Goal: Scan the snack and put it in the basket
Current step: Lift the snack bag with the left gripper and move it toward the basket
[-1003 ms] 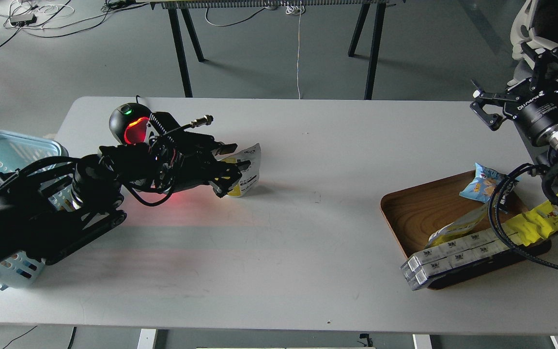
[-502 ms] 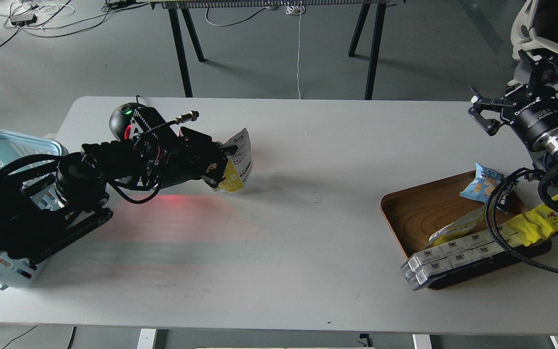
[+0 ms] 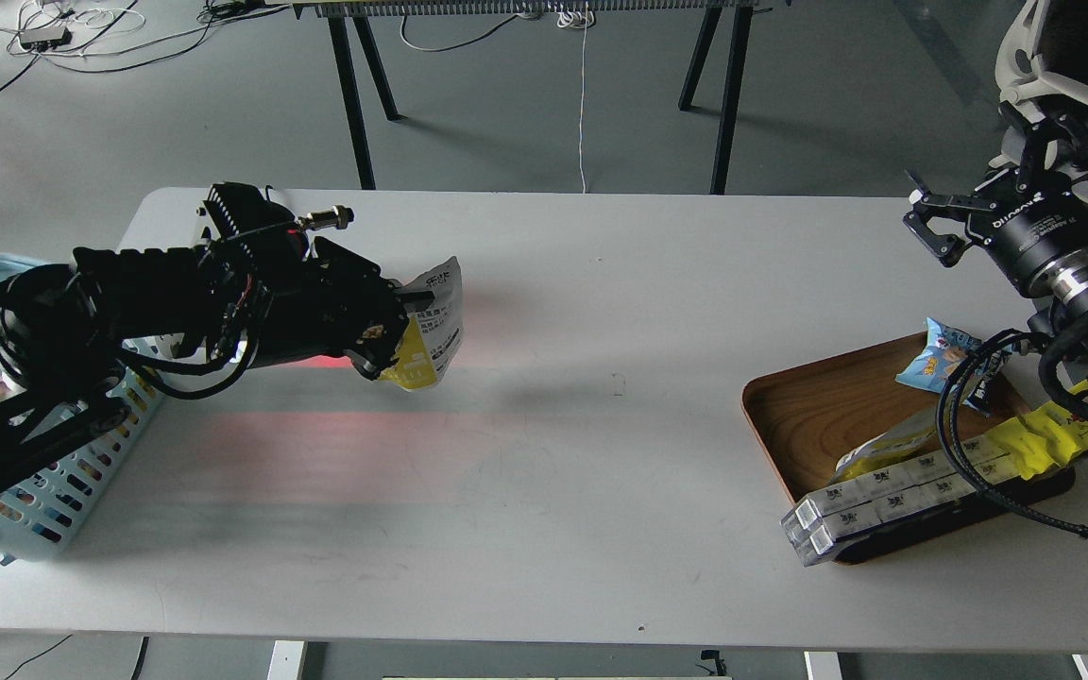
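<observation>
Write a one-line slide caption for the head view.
Left gripper holds the snack above the table, near the basket; right gripper hangs open.

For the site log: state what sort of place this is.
Probably a robotics lab staging a shop checkout. Cables trail across the bare grey floor; a white table carries a blue basket and a wooden tray of packaged snacks; the left pincer holds a snack.

Our black left arm reaching in low, its two-finger gripper clamped, our right two-finger gripper raised, fingers spread
</observation>
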Robot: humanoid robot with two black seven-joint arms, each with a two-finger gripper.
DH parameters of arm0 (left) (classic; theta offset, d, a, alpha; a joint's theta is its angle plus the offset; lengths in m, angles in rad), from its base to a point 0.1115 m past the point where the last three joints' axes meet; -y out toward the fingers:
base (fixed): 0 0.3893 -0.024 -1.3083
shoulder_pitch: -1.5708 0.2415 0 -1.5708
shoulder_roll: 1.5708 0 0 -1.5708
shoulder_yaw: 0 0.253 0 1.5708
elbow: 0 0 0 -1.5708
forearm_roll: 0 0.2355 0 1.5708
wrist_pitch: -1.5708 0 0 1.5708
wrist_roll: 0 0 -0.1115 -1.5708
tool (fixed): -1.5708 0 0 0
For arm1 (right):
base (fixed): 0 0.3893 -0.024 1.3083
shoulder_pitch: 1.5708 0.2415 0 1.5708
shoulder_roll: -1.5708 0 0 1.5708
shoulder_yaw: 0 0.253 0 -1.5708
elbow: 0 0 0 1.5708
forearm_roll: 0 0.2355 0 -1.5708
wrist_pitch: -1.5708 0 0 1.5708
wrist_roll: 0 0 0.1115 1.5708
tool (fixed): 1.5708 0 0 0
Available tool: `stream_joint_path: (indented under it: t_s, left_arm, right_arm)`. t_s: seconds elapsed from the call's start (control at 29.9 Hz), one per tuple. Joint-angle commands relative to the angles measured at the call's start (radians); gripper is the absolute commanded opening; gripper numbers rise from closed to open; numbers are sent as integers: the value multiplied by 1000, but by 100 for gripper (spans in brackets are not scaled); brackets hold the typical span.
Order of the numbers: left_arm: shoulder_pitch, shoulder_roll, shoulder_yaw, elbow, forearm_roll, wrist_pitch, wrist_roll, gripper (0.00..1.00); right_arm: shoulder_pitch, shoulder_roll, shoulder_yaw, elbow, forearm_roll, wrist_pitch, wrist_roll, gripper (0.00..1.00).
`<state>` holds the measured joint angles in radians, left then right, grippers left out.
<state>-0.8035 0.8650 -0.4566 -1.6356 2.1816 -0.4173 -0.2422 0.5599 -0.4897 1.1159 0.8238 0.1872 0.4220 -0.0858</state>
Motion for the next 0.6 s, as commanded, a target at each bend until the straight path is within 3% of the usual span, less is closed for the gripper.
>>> stream_joint_path:
  t_s: [0.0,0.1,0.4,0.5,0.57]
  left_arm:
    - [1,46,-19,-65,0,-71,21,0]
    - [3,48,-53,-93,-84,-71,70,0]
    - [1,23,-89,-93,-546,-71,383,0]
    - [3,11,-89,-89,-629,-71,444,0]
    - [3,6,-89,-87,-638,-71,455,0]
  right_arm:
    - [0,0,1,2,0,0,0,97]
    - [0,0,-2,2,0,0,0,97]
    - [0,0,-2,2,0,0,0,97]
    - [0,0,-4,2,0,0,0,97]
    - [0,0,-4,2,0,0,0,97]
